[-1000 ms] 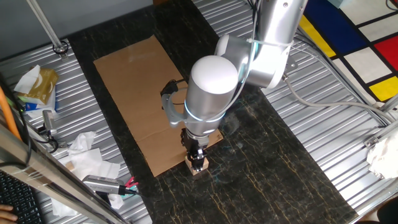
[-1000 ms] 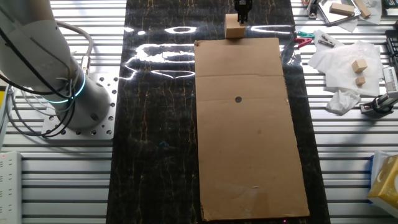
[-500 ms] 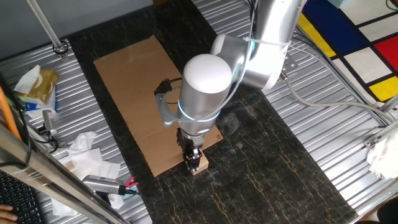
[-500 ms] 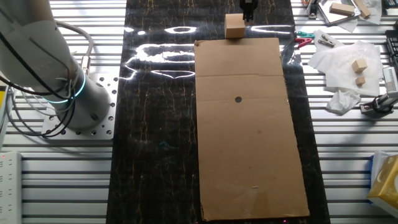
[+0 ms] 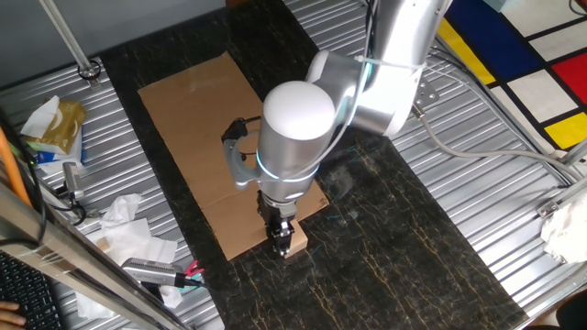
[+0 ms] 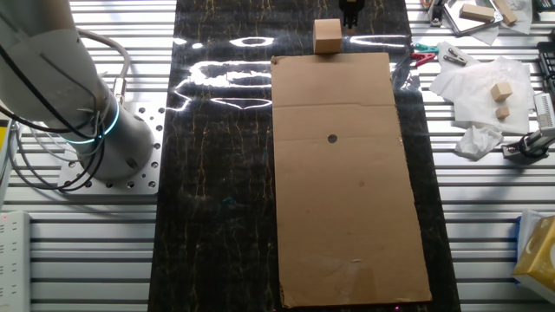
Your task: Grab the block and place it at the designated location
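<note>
While the arm's bulk hides most of the tool in one fixed view, the gripper hovers high, clear of the block, just off the cardboard sheet's corner; finger spread: cannot tell. The other fixed view: block on the tabletop, gripper beside it, unclamped; black dot well apart. Advice: centre the fingers over the cube before closing. Writing: none legible.
</note>
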